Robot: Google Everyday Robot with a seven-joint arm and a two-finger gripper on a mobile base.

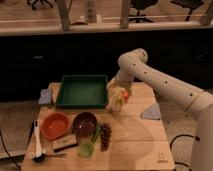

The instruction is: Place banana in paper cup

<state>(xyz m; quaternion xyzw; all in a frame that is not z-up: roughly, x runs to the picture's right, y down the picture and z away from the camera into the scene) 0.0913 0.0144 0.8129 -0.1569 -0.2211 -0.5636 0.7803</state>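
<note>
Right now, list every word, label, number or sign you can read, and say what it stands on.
No text can be read.
At the front right corner of the table: a small dark mark, too blurred to read.
The pincer hangs just right of the tray, above the table: no label shows on it.

Table (135, 142) bears green tray (82, 92), orange bowl (55, 125), maroon bowl (85, 123), grapes (105, 136), tumbler (86, 148).

Two bowls (55, 125); tool (118, 101) near one tray (80, 92)
</note>
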